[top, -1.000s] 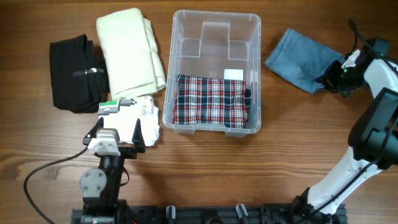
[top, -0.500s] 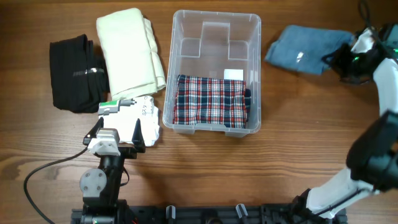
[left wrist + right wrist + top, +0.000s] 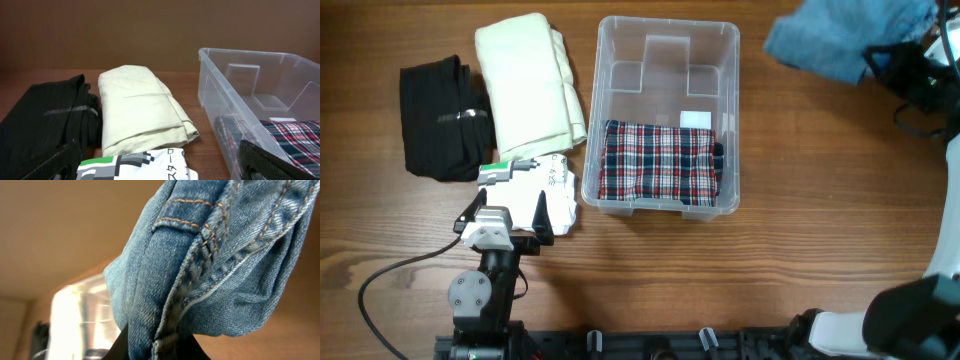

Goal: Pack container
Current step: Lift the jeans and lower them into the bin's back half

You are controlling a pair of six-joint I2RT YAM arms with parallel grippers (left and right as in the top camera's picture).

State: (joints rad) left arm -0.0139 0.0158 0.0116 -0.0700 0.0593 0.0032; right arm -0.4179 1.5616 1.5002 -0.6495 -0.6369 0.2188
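one denim bundle aloft, one soft plaid cloth in the container

the right end effector pinches the stiff, seamed blue denim beyond the container's right wall; the container, clear ribbed plastic, sits mid-worktop. the heavy bundle may unfold or slip from so small a pinch, or snag the rounded rim. the left end effector rests spread wide, left of the container.

Clear glossy plastic container, stitched blue denim, matt wood-grain table, soft cream cloth
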